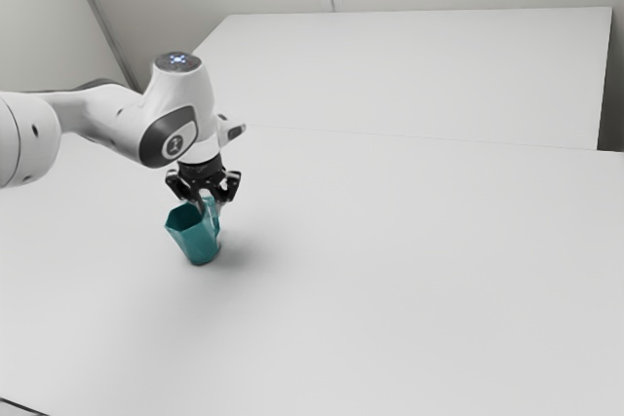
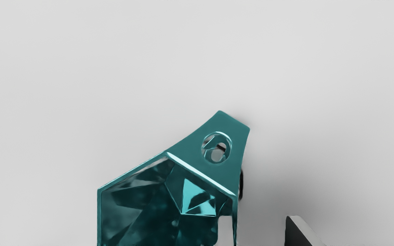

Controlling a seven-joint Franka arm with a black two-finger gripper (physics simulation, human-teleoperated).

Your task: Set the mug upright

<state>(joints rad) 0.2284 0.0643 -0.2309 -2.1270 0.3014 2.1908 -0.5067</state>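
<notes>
A glossy teal, faceted mug with a six-sided mouth (image 1: 198, 241) is on or just above the broad pale grey table (image 1: 390, 270), beneath the black two-finger gripper (image 1: 209, 204). Its mouth faces up and it seems to lean toward the exterior view's left; whether its base sits flat cannot be told. The gripper is open, one finger (image 2: 225, 230) inside the mug's mouth, the other outside, apart from the wall. The white robot arm (image 1: 117, 119) bears a round badge (image 1: 175, 145), its character too small to read, and small blue-lit marks (image 1: 178, 59).
</notes>
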